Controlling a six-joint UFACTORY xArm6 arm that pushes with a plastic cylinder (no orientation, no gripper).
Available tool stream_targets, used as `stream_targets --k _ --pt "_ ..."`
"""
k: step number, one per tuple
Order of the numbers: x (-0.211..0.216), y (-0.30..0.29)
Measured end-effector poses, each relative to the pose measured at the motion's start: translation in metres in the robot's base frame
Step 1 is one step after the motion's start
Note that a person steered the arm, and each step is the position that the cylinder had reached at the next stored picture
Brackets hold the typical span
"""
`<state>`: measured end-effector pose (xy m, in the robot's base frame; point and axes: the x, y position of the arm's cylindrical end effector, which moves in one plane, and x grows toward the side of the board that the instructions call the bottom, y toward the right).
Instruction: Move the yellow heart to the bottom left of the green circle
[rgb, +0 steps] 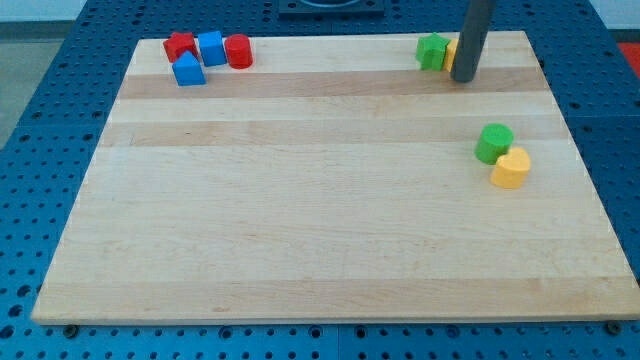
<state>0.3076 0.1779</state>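
Camera view: a pale wooden board (330, 220) lies on a blue pegboard table (40, 120). The dark rod comes down from the view's top, and my tip (463, 78) rests on the board near the top right corner. The arm carries no pincer, so there is nothing to be apart, together or clamped.

Just left of the rod sits a green block (432, 51) of uneven shape, and a sliver of a yellow block (451, 52) shows between that green block and the rod, mostly hidden behind the rod; its shape cannot be told.

The yellow heart (510, 168) lies toward the right edge of the board, well below my tip. It touches the green circle (494, 143) and sits at the circle's lower right. My tip is well apart from both.

In the top left corner four blocks cluster together: a red block (180, 45) of uneven shape, a blue cube (211, 47) beside it, a red cylinder (238, 51) to the right of the cube, and a second blue block (188, 70) just below the first two.
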Motion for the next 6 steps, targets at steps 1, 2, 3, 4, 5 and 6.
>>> stream_targets --k 1,2,3,4,5,6 --pt "-0.02 -0.021" --pt "-0.036 0.027" --pt "-0.032 0.031" --pt "0.036 0.085" --pt "0.133 0.065" --pt "0.17 0.006"
